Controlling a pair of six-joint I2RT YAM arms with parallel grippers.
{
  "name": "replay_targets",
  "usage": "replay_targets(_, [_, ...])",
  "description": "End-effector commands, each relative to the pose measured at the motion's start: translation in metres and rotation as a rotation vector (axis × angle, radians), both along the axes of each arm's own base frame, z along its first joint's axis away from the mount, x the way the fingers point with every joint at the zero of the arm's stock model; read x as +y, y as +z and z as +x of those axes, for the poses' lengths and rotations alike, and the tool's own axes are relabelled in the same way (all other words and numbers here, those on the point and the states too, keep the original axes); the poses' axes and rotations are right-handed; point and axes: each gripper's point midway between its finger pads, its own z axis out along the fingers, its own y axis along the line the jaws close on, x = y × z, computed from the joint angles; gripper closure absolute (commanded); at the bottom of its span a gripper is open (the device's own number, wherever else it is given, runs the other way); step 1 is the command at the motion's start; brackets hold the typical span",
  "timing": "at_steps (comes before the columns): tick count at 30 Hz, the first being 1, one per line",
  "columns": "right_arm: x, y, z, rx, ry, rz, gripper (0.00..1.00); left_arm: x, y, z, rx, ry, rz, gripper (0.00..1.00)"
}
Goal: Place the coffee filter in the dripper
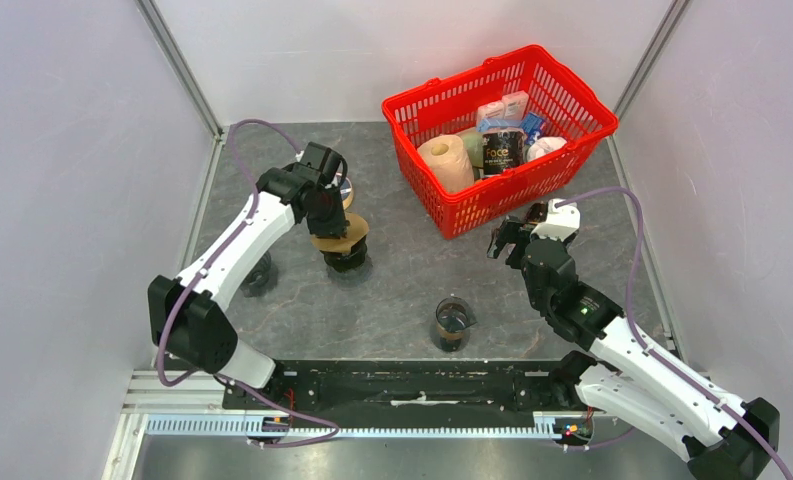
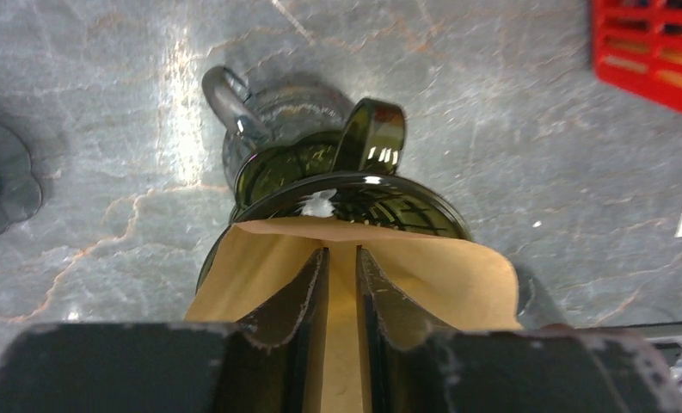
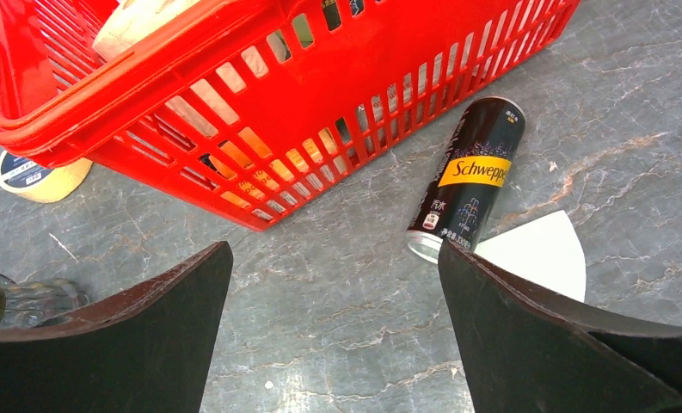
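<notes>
Grey marble tabletop [image 2: 535, 103]. Left claw [image 2: 341, 254] nearly closed over brown paper filter [image 2: 251, 271]; cannot tell if pinching. Filter lies over dripper [image 2: 389, 206] rim just beyond fingertips, seemingly not seated yet. Right claw [image 3: 333, 249] wide open, empty.

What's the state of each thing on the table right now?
Brown filter: on the dripper's mouth, at the left fingers.
Dripper: upright on the server.
Left gripper: nearly closed at the brown filter; grip unclear.
Right gripper: open, empty.
Can: lying on its side.
White filter: flat on the table.
Basket: upright, loaded.
Cup: upright.
</notes>
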Motion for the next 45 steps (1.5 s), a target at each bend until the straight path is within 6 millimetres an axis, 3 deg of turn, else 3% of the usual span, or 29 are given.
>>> replay_targets(1, [0.001,0.006,0.003,-0.031,-0.008,0.019,0.03,0.005,-0.002,-0.012,0.07,-0.069,0.048,0.78])
replay_targets(23, [0.0,0.005,0.003,-0.025,-0.011,0.01,0.03,-0.01,-0.022,-0.017,0.191,-0.184,0.035,0.86])
replay_targets(34, [0.001,0.002,0.005,-0.016,-0.012,-0.001,0.03,0.007,-0.024,-0.009,0.16,-0.138,0.132,0.87])
replay_targets(45, [0.002,0.001,0.006,-0.014,-0.012,-0.006,0.03,0.003,-0.027,-0.013,0.161,-0.188,0.22,0.85])
